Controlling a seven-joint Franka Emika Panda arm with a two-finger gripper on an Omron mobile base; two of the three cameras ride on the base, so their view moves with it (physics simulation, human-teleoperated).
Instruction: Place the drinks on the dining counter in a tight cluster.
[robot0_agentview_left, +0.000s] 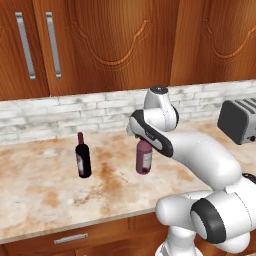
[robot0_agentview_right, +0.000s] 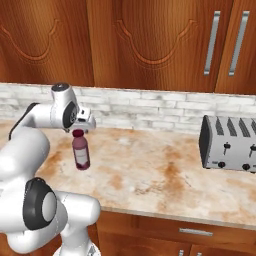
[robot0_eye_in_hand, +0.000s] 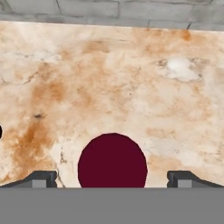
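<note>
The open two-finger gripper (robot0_eye_in_hand: 112, 178) hovered directly above the wide maroon plastic juice bottle (robot0_eye_in_hand: 112, 160); likely stiff, smooth, moderately heavy, best clasped below the cap.

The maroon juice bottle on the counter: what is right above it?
The open gripper hangs over the maroon juice bottle, its fingertips on either side of the cap. In the left base view the arm covers the bottle's top.

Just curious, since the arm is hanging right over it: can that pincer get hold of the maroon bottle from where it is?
Probably yes. The pincer is open directly above the maroon juice bottle, its fingertips either side of the cap. Nothing stands close; the wine bottle is well apart.
</note>
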